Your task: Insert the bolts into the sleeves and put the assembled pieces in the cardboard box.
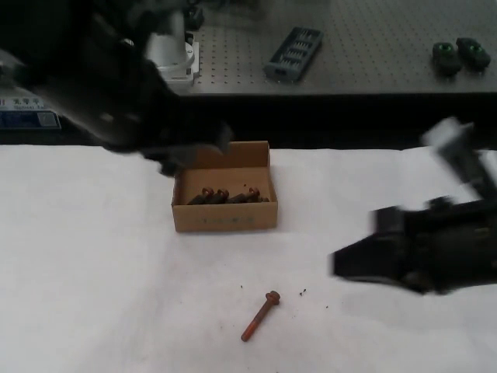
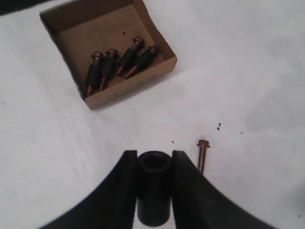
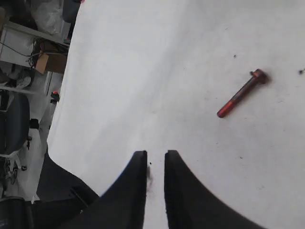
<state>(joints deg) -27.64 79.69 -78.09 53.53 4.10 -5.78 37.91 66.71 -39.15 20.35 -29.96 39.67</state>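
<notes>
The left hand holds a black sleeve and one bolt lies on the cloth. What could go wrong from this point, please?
1. The copper-coloured metal bolt lies flat on the white cloth; the right hand might roll it away instead of gripping it.
2. The left hand grips the black cylindrical sleeve only by its sides, so pressing the bolt in could tilt it or push it out.

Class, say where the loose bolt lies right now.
In the high view the loose bolt lies on the white cloth, nearer the camera than the cardboard box, apart from it.
</notes>
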